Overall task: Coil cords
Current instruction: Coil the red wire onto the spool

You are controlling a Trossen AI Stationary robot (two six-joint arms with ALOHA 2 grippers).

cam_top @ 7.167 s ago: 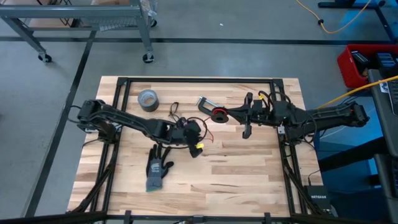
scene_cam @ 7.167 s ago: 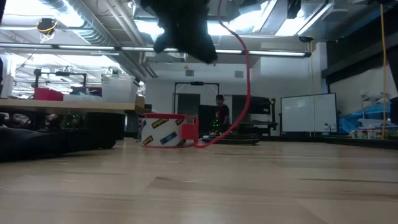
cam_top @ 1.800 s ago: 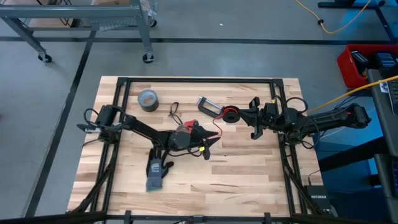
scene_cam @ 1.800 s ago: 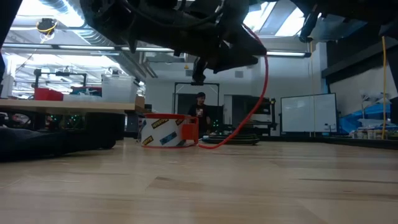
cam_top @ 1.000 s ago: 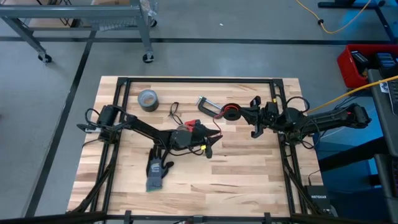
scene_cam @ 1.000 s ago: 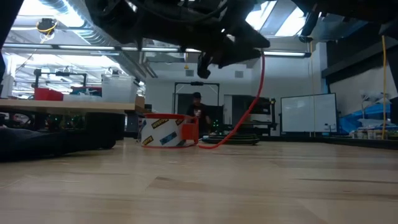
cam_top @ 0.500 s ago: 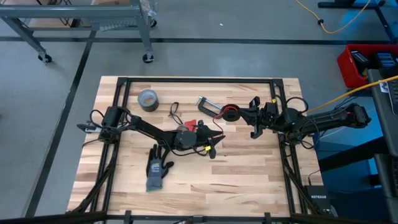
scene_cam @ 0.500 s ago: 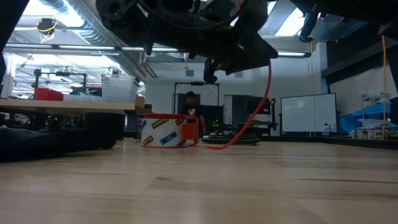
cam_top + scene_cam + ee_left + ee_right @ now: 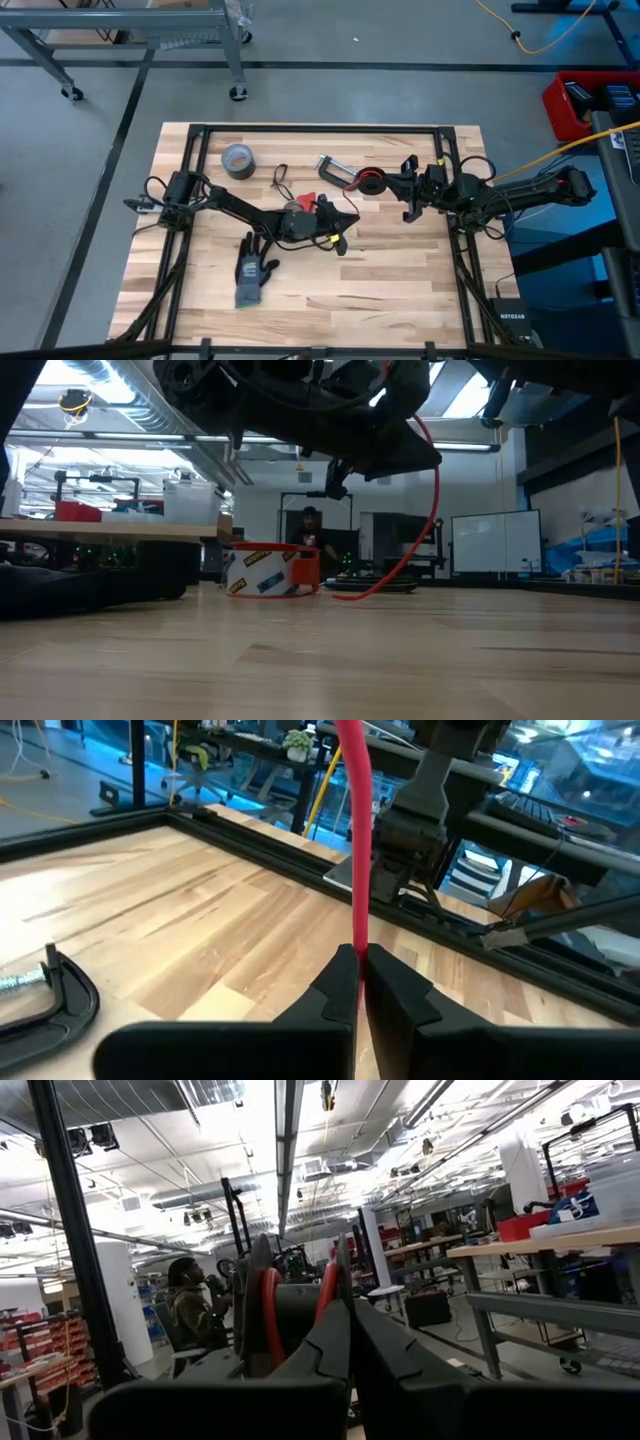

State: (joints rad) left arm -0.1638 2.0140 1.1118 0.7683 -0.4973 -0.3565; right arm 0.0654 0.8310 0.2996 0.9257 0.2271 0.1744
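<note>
Left gripper (image 9: 358, 982) pinched tight on the red cord (image 9: 352, 840), fingers (image 9: 330, 995) pressed together with the cord squeezed between the tips, hanging above the middle of the table (image 9: 400, 270). Cord is thin, smooth, bright red, and runs straight away from the fingertips in the left wrist view; in the low view it drops from the gripper (image 9: 400, 445) in a long curve (image 9: 432, 510) and reaches the tabletop near a flat dark disc. From above the same gripper (image 9: 340, 225) sits mid-table, red cord (image 9: 345, 205) trailing toward the right arm, with a small red clip piece (image 9: 309, 199) just beside the wrist. Right gripper (image 9: 405, 190) is just right of the table's middle, fingers (image 9: 325, 1335) shut on the rim of a black spool wound with red cord (image 9: 268, 1315), which shows as two red arcs just past the tips. Black cord (image 9: 279, 180), thin and looped, lies loose on the wood between the grey tape roll (image 9: 237, 158) and the metal clamp (image 9: 335, 170). Dark glove (image 9: 255, 270) lies flat near the front left. A person (image 9: 310, 530) stands in the room behind.
</note>
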